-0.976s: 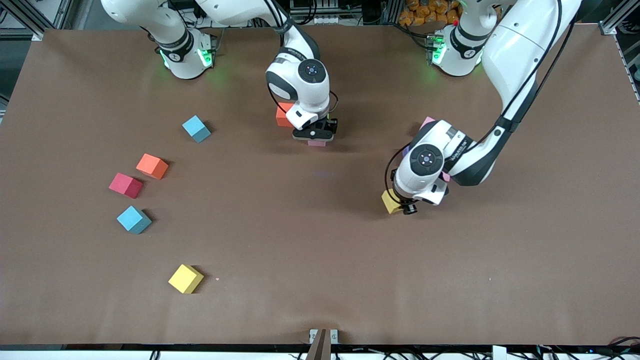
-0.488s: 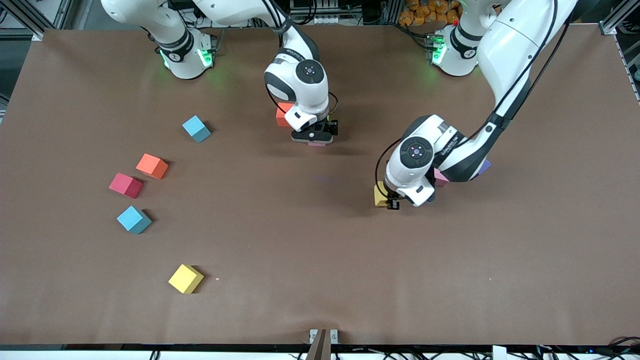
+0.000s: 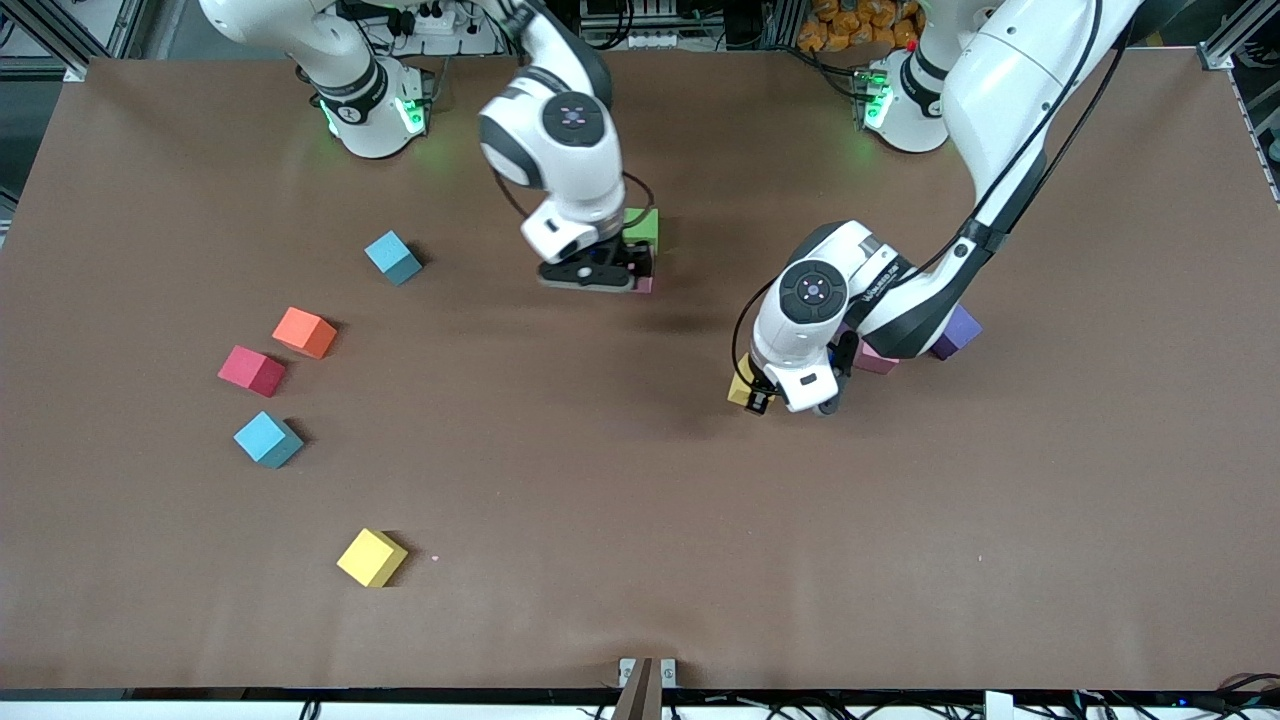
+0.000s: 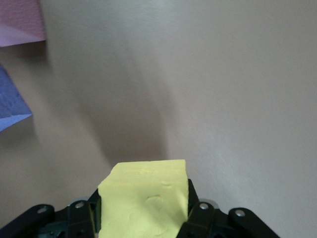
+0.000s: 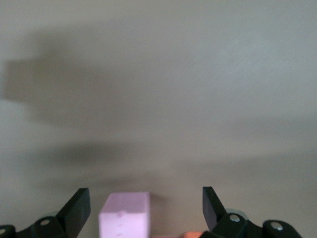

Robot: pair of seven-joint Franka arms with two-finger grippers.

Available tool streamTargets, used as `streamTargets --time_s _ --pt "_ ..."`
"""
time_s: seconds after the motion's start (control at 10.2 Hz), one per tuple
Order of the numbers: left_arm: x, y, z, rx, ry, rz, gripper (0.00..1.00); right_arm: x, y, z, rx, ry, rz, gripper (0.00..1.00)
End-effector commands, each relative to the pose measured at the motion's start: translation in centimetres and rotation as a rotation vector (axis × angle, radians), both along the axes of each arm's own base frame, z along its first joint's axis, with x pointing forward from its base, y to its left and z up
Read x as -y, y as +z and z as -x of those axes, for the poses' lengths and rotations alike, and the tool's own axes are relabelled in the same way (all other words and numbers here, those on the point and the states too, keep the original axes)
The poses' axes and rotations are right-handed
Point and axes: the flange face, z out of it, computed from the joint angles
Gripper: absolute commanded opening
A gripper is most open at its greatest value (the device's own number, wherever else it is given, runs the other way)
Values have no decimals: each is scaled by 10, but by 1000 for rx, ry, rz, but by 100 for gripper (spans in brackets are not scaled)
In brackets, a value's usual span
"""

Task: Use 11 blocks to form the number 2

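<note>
Two white robot arms reach over a brown desk (image 3: 640, 500) scattered with small coloured cubes.

The right pincer (image 3: 592, 278) hangs high over the middle of the desk, its fingers spread wide apart. A pink block (image 5: 124, 214) sits on the desk well below those spread fingers, touched by neither. A green block (image 3: 643, 226) lies below this pincer, partly hidden by the wrist.

The left pincer (image 3: 757, 393) is over the desk toward the left arm's end, pressed onto a yellow block (image 4: 143, 198), which it pinches between its fingers. Close by this pincer, under the left arm's wrist, lie another pink block (image 3: 876, 359) and a purple block (image 3: 956, 331); both show at the edge of the left wrist view as well.

Well apart from both pincers, toward the right arm's end of the desk, lie five loose blocks: a light blue block (image 3: 393, 257), an orange block (image 3: 304, 332), a red block (image 3: 251, 370) just beside the orange one, a second light blue block (image 3: 267, 439), and a second yellow block (image 3: 371, 557) nearest the front camera.

No digit shape can be made out among the blocks.
</note>
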Motion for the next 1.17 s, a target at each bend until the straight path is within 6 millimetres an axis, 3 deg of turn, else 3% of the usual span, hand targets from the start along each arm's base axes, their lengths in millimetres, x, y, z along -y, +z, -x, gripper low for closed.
streamTargets --time_s 0.0,0.2,0.39,0.59,0.78,0.88,1.07 --pt "42 10 10 37 -173 8 40 79 18 -57 21 71 17 100" --pt "68 14 25 49 -357 15 40 148 22 -111 37 169 27 100" --pt "103 15 52 57 -572 14 41 216 20 -165 50 241 34 100" --pt "129 9 81 37 -849 2 43 227 14 -201 70 321 36 100" --pt "151 2 106 23 -1032 -8 42 265 -7 -237 74 527 52 100" --pt "159 -10 117 6 -1088 -6 42 275 -15 -254 84 618 60 100" --pt "176 -22 122 6 -1130 -5 42 310 -30 -285 102 778 79 100"
